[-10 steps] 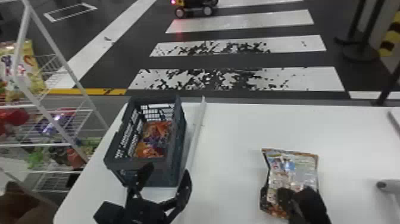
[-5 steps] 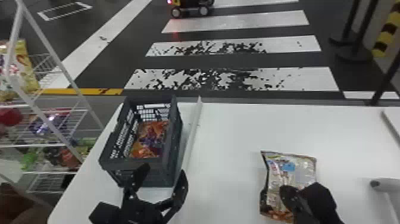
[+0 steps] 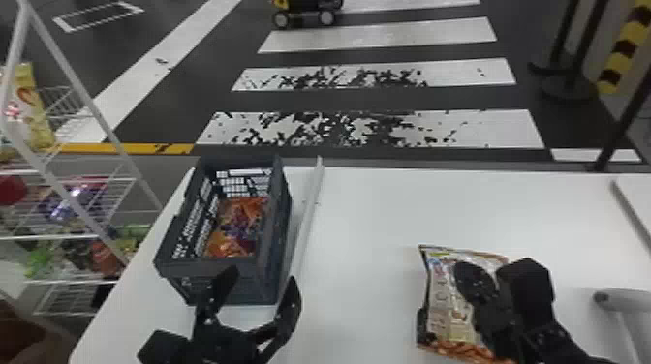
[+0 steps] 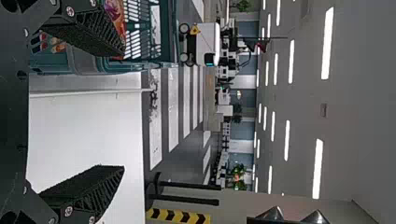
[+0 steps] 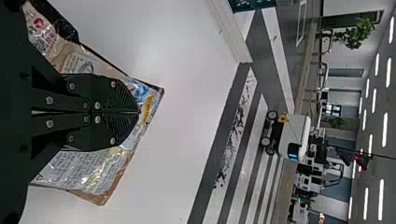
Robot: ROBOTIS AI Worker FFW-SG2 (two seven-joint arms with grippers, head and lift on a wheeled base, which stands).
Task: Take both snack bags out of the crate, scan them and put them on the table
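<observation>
Apparently, the task is standing about halfway: one bag is lying out on the worktop point(image 3: 368, 232), while the other is waiting inside the crate point(image 3: 213, 268). Whether a scan is being counted as done cannot be told; a pale, rounded tool point(image 3: 622, 297), possibly the scanner, is lying by the worktop's right edge. By judgement, the outer bag is being readied for scanning or settled in place, and the inner one is needing removal, scanning and placing.

The outer bag point(image 3: 445, 300) is resting towards the worktop's near edge, right of its middle. Its pale, densely printed panel is being shown upward, with a brown border, an orange-brown band at its near end and glossy, creased film. The inner bag point(image 3: 242, 227), orange with purple patches, is lying within the crate's walls, near the worktop's left edge.

The right gripper point(image 5: 138, 112) is being seen with its fingers pressed together over the outer bag; no pinched fold is showing between them, though contact cannot be judged. The left gripper point(image 4: 123, 108) is hovering by the crate's near end, its fingers spread wide and nothing being grasped.
</observation>
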